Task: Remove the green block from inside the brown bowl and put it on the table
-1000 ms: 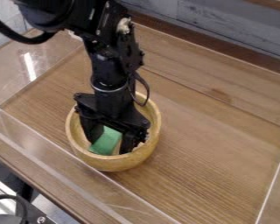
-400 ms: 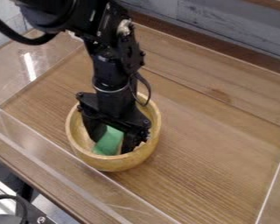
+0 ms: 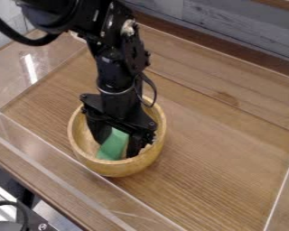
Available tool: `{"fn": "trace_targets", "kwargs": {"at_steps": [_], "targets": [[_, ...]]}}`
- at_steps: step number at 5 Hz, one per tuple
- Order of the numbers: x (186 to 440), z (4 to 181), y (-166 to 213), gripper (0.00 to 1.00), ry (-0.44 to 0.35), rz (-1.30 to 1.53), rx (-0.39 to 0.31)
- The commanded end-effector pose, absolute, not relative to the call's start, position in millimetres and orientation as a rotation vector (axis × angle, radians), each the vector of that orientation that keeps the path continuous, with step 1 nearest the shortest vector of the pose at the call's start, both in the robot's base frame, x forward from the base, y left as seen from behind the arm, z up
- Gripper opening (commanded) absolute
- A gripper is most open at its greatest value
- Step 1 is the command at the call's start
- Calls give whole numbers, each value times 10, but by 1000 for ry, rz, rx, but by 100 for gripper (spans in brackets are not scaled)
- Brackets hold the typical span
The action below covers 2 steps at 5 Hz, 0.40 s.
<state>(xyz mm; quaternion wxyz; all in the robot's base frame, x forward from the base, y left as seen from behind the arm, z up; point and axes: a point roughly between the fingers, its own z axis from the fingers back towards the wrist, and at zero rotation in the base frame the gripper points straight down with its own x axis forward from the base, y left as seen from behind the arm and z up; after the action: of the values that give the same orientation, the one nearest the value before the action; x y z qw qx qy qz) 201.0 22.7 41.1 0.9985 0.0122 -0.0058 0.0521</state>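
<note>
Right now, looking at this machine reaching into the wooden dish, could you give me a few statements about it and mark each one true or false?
1. The green block lies inside the brown bowl. True.
2. The gripper is lowered into the bowl, pointing down. True.
3. The jaws are clamped shut. False: they stand open, one on each side of the block.
4. The green block already rests on the table. False: it is in the bowl.
5. The bowl is tipped on its side. False: it sits upright on the table.
</note>
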Motion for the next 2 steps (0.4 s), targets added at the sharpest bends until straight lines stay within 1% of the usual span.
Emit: {"fn": "trace_targets", "kwargs": {"at_steps": [1, 2], "targets": [[2024, 385, 259, 100, -15, 110, 19], [2025, 364, 269, 100, -15, 113, 17]]}}
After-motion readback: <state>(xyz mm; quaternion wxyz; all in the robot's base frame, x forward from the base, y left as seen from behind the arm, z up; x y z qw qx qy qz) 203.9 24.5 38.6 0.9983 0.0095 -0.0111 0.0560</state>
